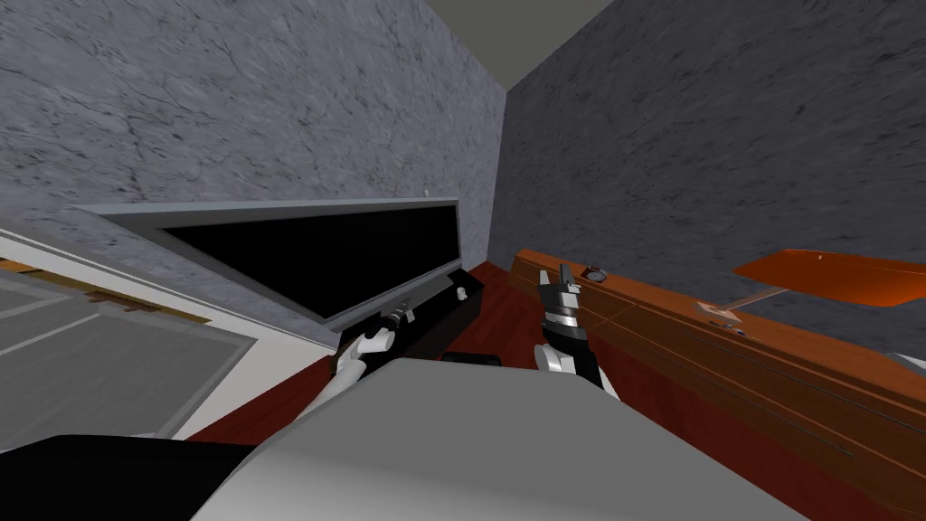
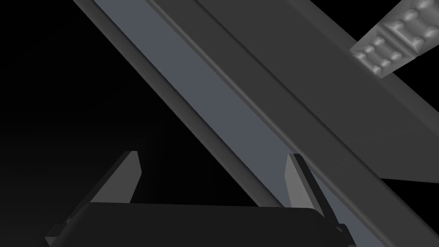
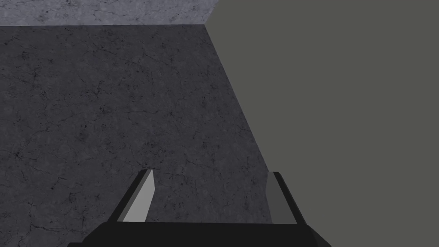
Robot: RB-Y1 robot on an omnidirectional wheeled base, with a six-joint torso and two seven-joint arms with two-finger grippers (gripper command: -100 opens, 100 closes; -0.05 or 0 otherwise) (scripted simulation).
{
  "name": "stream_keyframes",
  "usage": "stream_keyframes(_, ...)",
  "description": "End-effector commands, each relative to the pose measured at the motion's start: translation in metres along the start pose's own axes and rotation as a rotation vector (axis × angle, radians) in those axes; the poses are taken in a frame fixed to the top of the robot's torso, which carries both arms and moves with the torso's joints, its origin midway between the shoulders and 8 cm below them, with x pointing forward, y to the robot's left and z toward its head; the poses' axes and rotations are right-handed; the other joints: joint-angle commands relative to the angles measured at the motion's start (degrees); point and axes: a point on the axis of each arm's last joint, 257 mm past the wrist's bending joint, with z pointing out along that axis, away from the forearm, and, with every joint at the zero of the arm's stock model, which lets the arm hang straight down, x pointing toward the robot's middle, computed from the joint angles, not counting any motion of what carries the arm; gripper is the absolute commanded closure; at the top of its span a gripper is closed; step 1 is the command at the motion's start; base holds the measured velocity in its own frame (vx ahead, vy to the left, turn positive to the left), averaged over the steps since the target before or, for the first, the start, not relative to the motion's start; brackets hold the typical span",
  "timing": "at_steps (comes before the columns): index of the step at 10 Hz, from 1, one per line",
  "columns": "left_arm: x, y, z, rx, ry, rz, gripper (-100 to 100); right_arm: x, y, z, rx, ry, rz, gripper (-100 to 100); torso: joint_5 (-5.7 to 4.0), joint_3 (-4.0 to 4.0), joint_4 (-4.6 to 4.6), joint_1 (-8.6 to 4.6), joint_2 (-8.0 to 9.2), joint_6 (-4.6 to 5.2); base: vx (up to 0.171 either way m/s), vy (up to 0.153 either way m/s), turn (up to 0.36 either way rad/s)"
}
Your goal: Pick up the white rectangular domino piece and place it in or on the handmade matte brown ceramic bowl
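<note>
Domino: The domino piece lay flat on the dark worktop, below the big black screen. It looked grey-white.
Left pincer: The left pincer was wide open and held nothing. The domino was ahead of it and off to one side, not between its fingers. I think it was lining up for a grab.
Right pincer: The right pincer was open and empty too. It was raised beside the brown worktop, likely to keep clear.
Bowl: A small round bowl sat on the brown worktop's end, near the right pincer. Its colour was hard to tell.
Writing: There were no words, only rows of little bumps on the domino.
</note>
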Motion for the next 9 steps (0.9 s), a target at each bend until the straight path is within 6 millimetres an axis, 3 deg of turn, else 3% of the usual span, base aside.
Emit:
stream_keyframes(1, 0.001, 0.018, 0.006, -0.054, 0.02, 0.004, -100, 0.0, 0.0, 0.0, 0.0, 0.0, 0.0, 0, 0.0, 0.0, 0.0, 0.0, 0.0, 0.0, -0.01, 0.034, -0.241)
stream_keyframes(6, 0.003, 0.059, 0.005, -0.157, 0.046, 0.003, -100, 0.0, 0.0, 0.0, 0.0, 0.0, 0.0, 0, 0.01, 0.0, 0.0, 0.07, 0.01, 0.0, -0.01, 0.033, -0.118)
stream_keyframes(9, 0.007, 0.099, 0.003, -0.277, 0.095, -0.004, -100, 0.0, 0.0, 0.0, 0.0, 0.0, 0.0, 0, 0.01, 0.0, 0.0, 0.05, 0.0, -0.01, -0.014, 0.045, -0.254)
